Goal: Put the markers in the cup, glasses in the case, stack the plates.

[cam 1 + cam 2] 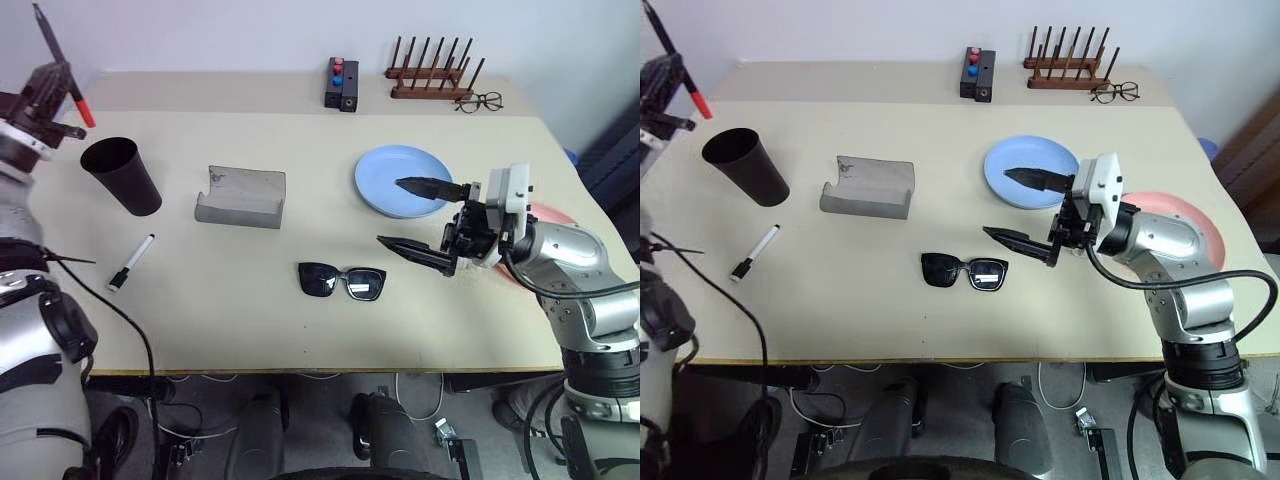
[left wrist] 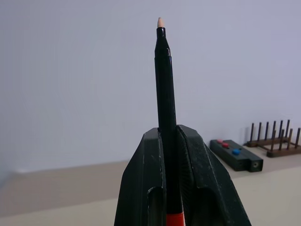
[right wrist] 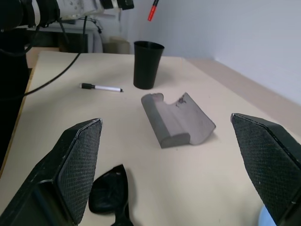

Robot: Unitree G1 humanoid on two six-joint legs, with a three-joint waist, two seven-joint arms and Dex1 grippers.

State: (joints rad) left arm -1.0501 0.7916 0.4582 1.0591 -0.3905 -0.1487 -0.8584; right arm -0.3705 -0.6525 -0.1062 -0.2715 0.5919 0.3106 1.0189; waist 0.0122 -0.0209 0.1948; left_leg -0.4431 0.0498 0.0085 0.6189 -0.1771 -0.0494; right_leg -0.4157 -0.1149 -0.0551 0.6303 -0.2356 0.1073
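My left gripper [image 1: 52,80] is raised at the far left, shut on a black marker [image 2: 163,94] with a red end [image 1: 83,110]. It hangs above and just left of the black cup [image 1: 122,175]. A white marker [image 1: 132,262] with a dark end lies on the table in front of the cup. The grey case [image 1: 241,197] lies open mid-table. The black sunglasses [image 1: 342,280] rest nearer the front edge. My right gripper [image 1: 390,212] hovers open and empty just right of them, over the near edge of the blue plate [image 1: 385,165]. The pink plate [image 1: 1165,212] lies partly hidden behind my right arm.
Along the back edge stand a black block with red and blue knobs [image 1: 342,85], a wooden peg rack [image 1: 430,75] and thin-rimmed clear spectacles [image 1: 480,101]. Cables hang off the table's front left corner.
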